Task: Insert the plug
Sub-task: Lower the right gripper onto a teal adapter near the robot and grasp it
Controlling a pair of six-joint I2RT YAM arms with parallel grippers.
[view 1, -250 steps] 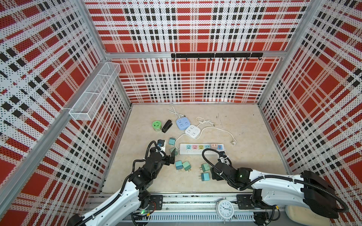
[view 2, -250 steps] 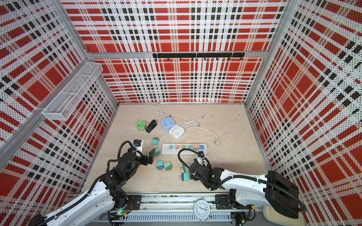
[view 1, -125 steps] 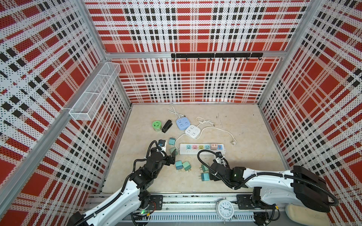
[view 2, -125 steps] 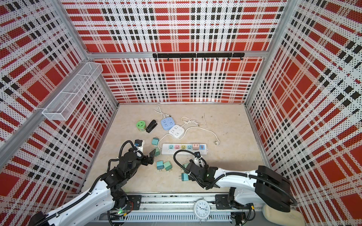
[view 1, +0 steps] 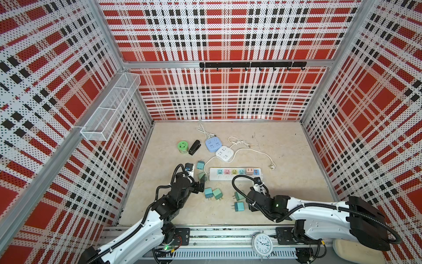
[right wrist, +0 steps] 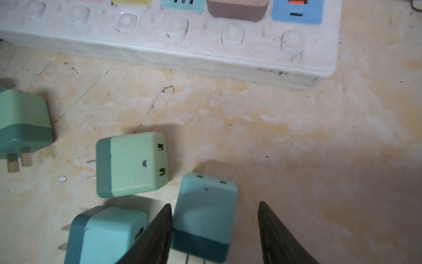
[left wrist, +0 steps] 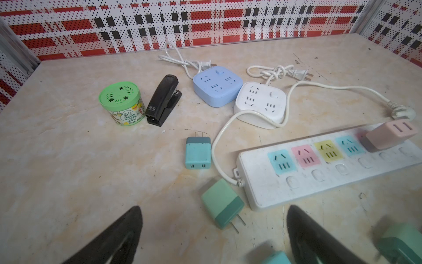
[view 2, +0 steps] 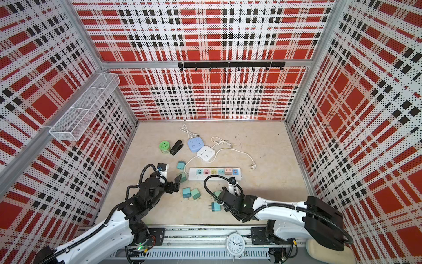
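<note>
The white power strip (view 1: pixel 235 176) lies mid-table, with a pink adapter (left wrist: pixel 388 134) plugged in near its far end. In the right wrist view my right gripper (right wrist: pixel 215 204) is open around a blue plug (right wrist: pixel 205 205) lying on the table. One finger (right wrist: pixel 159 228) touches the plug and a gap remains at the other. The right arm hides this plug in both top views. My left gripper (left wrist: pixel 213 207) is wide open and empty well above the table. A green plug (left wrist: pixel 222 203) lies ahead of it by the strip's cord end.
More loose plugs lie around: green (right wrist: pixel 132 164), blue (right wrist: pixel 107 233), and a pair (view 1: pixel 212 193) between the arms. Further back are a blue cube socket (view 1: pixel 213 144), a white cube socket (view 1: pixel 225 153), a stapler (view 1: pixel 194 147) and a green tin (view 1: pixel 183 146). Cords trail across the table.
The right gripper has stayed almost in place, and its jaws have narrowed around the blue plug. The left arm has not moved.
</note>
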